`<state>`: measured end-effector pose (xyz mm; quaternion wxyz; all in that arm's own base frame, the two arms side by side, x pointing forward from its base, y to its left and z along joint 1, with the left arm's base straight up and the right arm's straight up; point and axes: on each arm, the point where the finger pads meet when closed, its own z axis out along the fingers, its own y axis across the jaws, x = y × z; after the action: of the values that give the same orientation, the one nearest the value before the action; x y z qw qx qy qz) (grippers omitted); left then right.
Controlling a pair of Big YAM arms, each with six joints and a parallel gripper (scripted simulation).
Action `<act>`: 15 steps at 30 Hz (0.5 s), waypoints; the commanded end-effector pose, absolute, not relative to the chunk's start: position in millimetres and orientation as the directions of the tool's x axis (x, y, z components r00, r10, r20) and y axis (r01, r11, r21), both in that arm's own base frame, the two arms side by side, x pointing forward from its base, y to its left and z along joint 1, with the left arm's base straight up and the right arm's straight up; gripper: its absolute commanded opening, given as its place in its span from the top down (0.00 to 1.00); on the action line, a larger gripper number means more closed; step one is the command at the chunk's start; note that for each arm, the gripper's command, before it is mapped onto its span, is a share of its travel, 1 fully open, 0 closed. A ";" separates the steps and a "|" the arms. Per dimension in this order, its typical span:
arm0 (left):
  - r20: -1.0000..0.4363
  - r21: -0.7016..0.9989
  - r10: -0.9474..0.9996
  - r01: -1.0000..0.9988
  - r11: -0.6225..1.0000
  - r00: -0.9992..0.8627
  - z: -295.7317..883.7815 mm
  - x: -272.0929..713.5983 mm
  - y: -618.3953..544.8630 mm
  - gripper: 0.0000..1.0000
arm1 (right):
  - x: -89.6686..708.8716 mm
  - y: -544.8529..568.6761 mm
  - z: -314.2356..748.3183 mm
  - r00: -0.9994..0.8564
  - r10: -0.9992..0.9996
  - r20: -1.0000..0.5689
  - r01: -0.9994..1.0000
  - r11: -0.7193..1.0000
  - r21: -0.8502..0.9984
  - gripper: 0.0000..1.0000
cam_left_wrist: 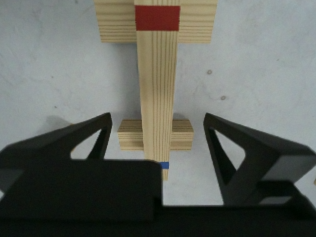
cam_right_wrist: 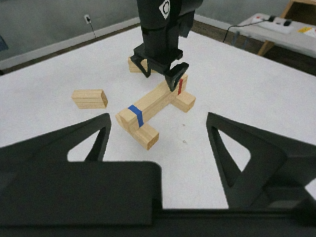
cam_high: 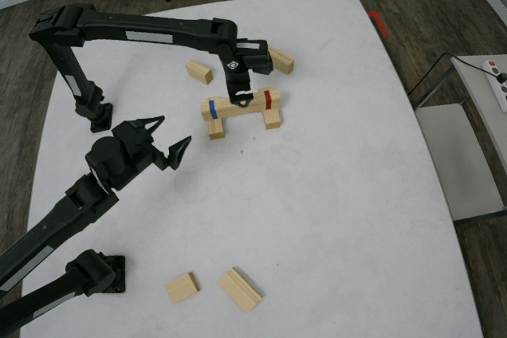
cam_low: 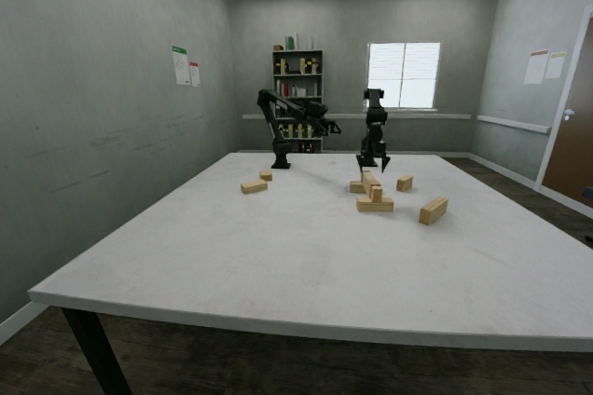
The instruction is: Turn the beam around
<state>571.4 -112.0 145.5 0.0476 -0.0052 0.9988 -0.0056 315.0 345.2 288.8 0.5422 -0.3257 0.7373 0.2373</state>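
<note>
The beam (cam_high: pixel 223 108) (cam_low: pixel 368 183) (cam_left_wrist: pixel 157 74) (cam_right_wrist: pixel 152 103) lies across both bearers, looking about square to them. Its blue band (cam_high: pixel 212 108) (cam_right_wrist: pixel 136 115) is over the bearer (cam_high: pixel 215 129) (cam_low: pixel 356 186) (cam_left_wrist: pixel 131 135) (cam_right_wrist: pixel 147 136) nearer the arm bases. Its red band (cam_high: pixel 267 99) (cam_left_wrist: pixel 157 18) is over the other bearer (cam_high: pixel 271 119) (cam_low: pixel 375 207) (cam_left_wrist: pixel 115 24) (cam_right_wrist: pixel 186 101). My left gripper (cam_high: pixel 241 100) (cam_low: pixel 372 170) (cam_left_wrist: pixel 157 117) is open above the beam, a finger on each side in the wrist view, touching neither side there. My right gripper (cam_high: pixel 177 127) (cam_right_wrist: pixel 158 117) is open and empty, off the beam's blue end.
Two loose blocks (cam_high: pixel 198 71) (cam_high: pixel 281 60) lie on the side of the beam away from the right arm. Two more blocks (cam_high: pixel 182 288) (cam_high: pixel 239 289) lie far off near the right arm's base. The left forearm (cam_high: pixel 149 34) reaches over the table to the beam.
</note>
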 end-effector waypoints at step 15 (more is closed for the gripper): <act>-0.564 -0.004 0.011 0.016 1.000 -0.825 196.8 558.6 -118.4 0.00 | 313.1 355.3 379.8 -0.062 -0.071 -0.996 -0.750 0.661 0.000 0.00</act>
<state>553.1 -112.3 180.8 0.2225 -0.0016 0.9749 -0.0008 311.4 341.3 328.4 0.5852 -0.3107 0.7038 0.2564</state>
